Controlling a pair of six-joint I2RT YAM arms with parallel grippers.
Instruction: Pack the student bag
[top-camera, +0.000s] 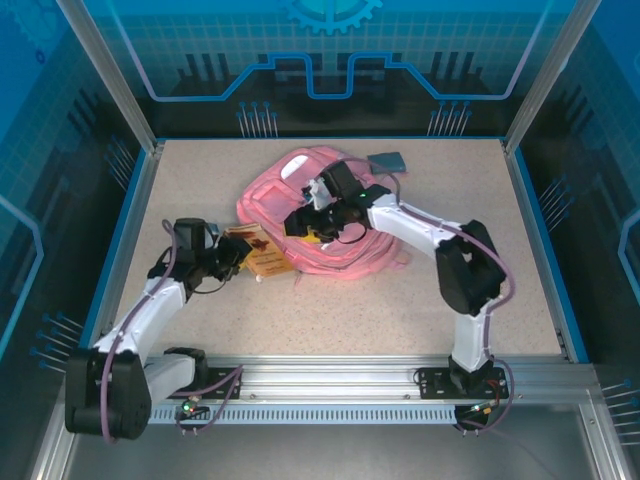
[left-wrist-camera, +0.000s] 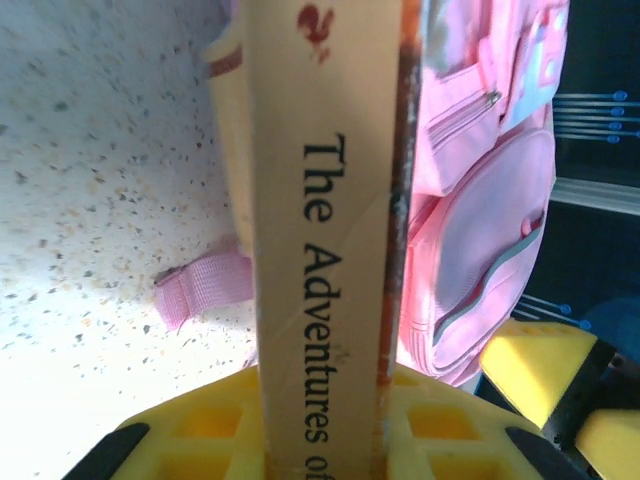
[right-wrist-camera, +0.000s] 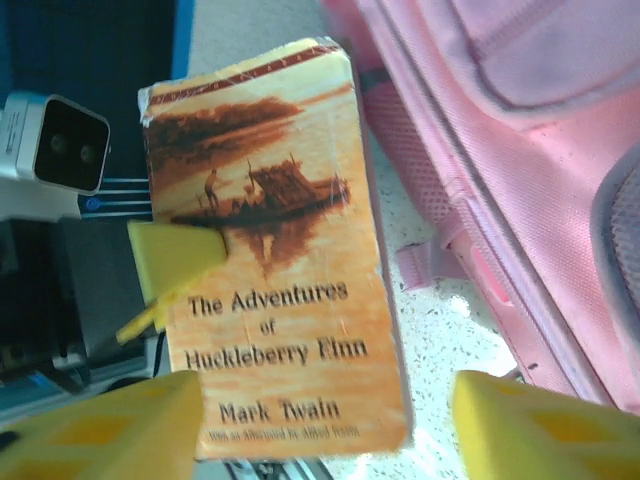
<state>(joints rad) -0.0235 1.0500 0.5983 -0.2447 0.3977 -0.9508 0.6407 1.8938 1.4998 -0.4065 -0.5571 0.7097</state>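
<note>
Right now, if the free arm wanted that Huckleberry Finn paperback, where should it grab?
Probably the page edge opposite the spine: the left gripper pinches the paperback at its spine. The open right gripper should come from the pink backpack side and close across the flat covers.

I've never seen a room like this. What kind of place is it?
Probably a robot test booth, not a classroom: a speckled table fenced by metal posts and blue printed panels, with a left arm and right arm bolted to a rail.

Backpack (top-camera: 268, 203) sits mid-desk (top-camera: 380, 310), book (top-camera: 266, 256) right at its left side, a flat notebook (top-camera: 388, 161) just behind, rightward.
</note>
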